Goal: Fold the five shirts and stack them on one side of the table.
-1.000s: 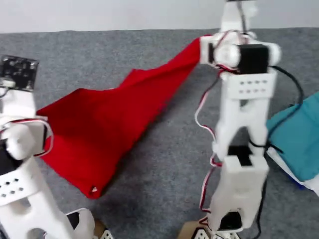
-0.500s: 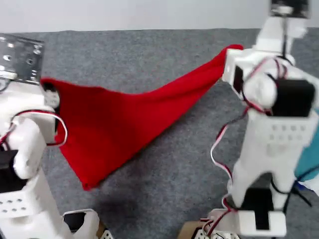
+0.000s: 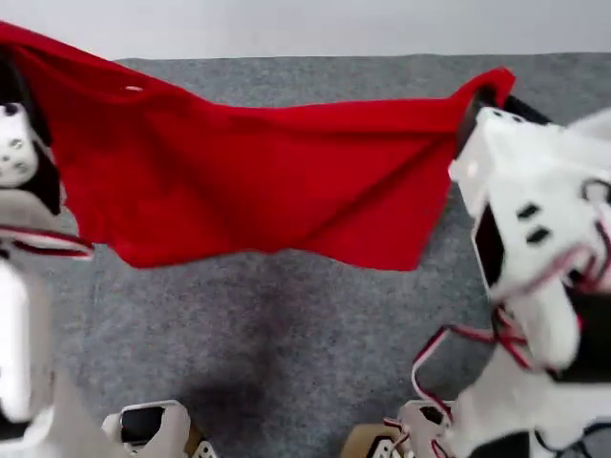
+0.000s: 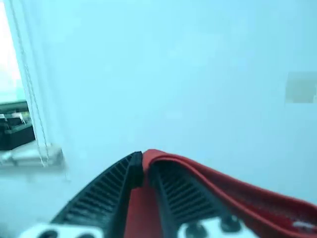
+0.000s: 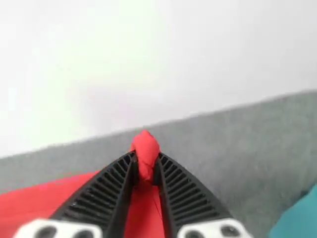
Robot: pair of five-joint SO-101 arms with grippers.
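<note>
Where the red shirt (image 3: pixel 267 181) hangs: you have it lifted clear of the grey counter (image 3: pixel 286 334), stretched as a sagging band between the two arms, with its shadow on the surface below.
Shirt outline: you cannot tell collar, sleeves and hem apart. The cloth is bunched and doubled over, and its left end runs out at the upper corner of the high view.
Left hand (image 4: pixel 142 159): clenched on a fold of the red shirt. The cloth passes between the ribbed black fingers (image 4: pixel 106 191) and trails off to one side. From above, the fingertips are out of view.
Right hand (image 5: pixel 144 157): also grasping the red shirt, with a small knot of cloth poking out past the tips of its fingers (image 5: pixel 183 196). From above, you get just a dark fingertip at the shirt's right corner.
Left arm (image 3: pixel 14 334): white, cut off by the edge of the high view.
Right arm (image 3: pixel 544 219): white and blurred, close to the high camera, hiding the counter behind it.
Teal cloth (image 5: pixel 303 218): a corner on the counter at the edge of the right wrist view. Too little shows to say what it is or how it is laid.
</note>
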